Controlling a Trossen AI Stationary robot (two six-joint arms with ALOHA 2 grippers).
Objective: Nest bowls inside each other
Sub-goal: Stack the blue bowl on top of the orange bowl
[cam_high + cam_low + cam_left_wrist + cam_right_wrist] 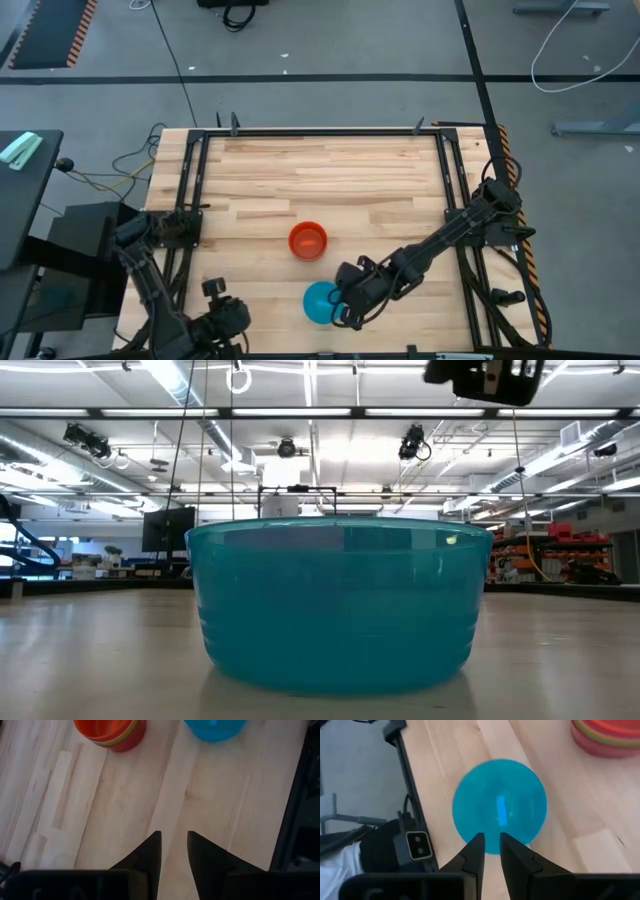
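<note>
Right gripper (490,851) hovered over the blue bowl (320,301), fingers slightly parted, grasping nothing. Orange-topped stack (308,240) stood near, apart. Left gripper (174,850) waited aside, empty. Judged next: pinch the bowl's rim, lift, seat it on the stack.

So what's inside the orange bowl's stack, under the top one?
The orange bowl sits on top; a yellow-green rim shows beneath it, inside a red outer bowl. Anything deeper, such as a purple bowl, is covered. The blue bowl stands apart.
</note>
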